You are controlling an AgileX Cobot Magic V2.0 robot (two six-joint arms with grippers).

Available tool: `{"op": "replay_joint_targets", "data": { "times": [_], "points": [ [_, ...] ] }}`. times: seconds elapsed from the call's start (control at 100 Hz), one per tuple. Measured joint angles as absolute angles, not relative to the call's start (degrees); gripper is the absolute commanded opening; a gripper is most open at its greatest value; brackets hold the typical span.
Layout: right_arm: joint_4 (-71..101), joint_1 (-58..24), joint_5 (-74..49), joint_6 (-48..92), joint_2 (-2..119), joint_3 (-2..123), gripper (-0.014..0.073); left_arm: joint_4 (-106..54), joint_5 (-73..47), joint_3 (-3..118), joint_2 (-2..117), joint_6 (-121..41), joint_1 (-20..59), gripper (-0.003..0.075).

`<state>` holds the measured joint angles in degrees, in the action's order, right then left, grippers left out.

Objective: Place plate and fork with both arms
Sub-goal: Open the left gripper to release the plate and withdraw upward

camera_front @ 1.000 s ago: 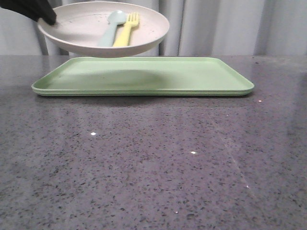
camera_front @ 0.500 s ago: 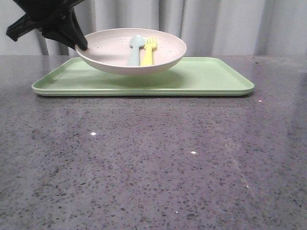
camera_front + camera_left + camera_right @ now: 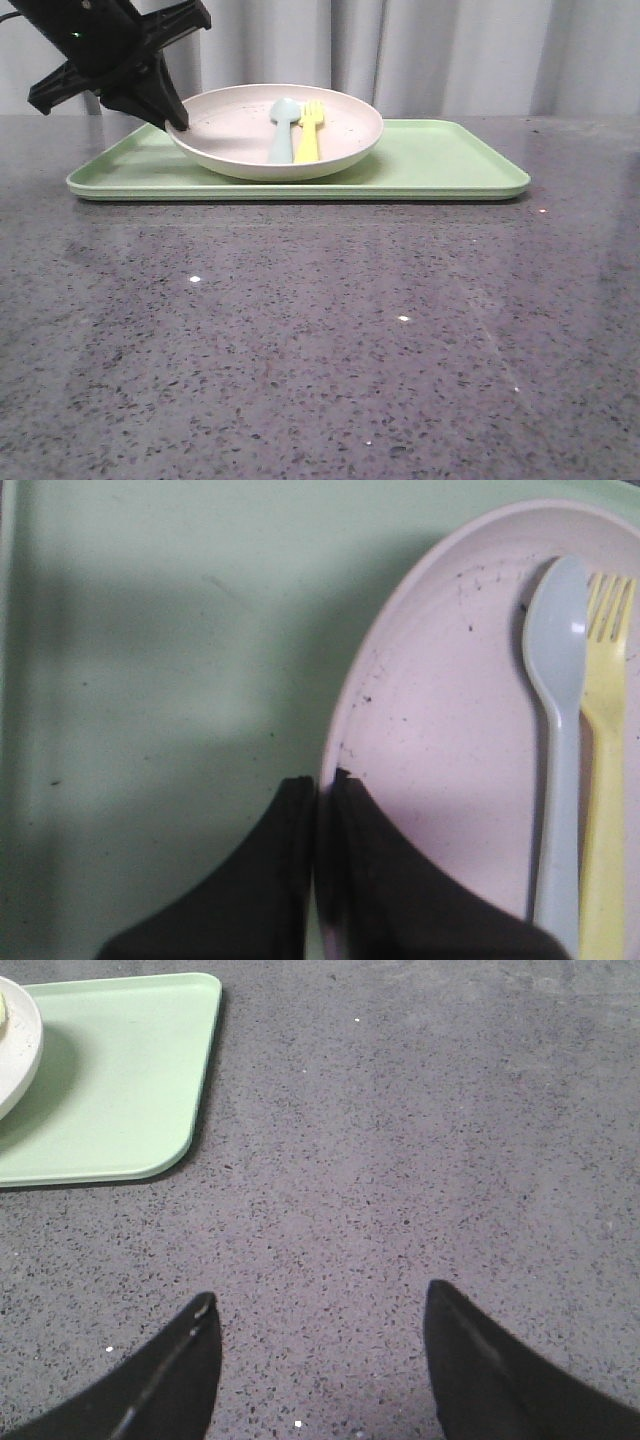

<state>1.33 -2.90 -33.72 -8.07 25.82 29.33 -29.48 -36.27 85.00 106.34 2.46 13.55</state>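
In the front view the left claw (image 3: 178,118) is cut off at the top edge, and the right claw lies wholly outside that frame. The left wrist view crops the plate (image 3: 440,740) along its right and bottom edges, cuts off the handles of the fork (image 3: 604,780) and spoon (image 3: 560,750) at the bottom, and hides the gripped rim between the dark fingers (image 3: 380,880). The right wrist view shows only a sliver of plate at its edge, the tray (image 3: 110,1080) is cropped, and the right claw (image 3: 320,1360) fingers run off the bottom.

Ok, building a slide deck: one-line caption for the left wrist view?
Left hand pinching the plate rim on the green tray, spoon and fork inside.
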Motion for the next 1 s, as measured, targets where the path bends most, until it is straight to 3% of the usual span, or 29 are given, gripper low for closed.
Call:
{"op": "replay_joint_targets", "data": {
  "times": [0.16, 0.34, 0.48, 1.0],
  "points": [
    [1.33, -2.9, -33.81, -8.07, 25.82, 29.33, 0.0456, -29.48, -36.13, 85.0, 106.38, 2.46, 13.55, 0.0015],
    [1.33, -2.9, -32.94, -8.07, 25.82, 29.33, 0.0456, -29.82, -35.68, 85.14, 106.38, 2.48, 13.55, 0.0183],
    [1.33, -2.9, -32.83, -8.07, 25.82, 29.33, 0.0456, -29.93, -35.58, 85.13, 106.38, 2.48, 13.55, 0.0265],
    [1.33, -2.9, -32.83, -8.07, 25.82, 29.33, 0.0456, -24.73, -37.56, 85.13, 103.56, 2.58, 13.55, 0.026]
  ]
}}
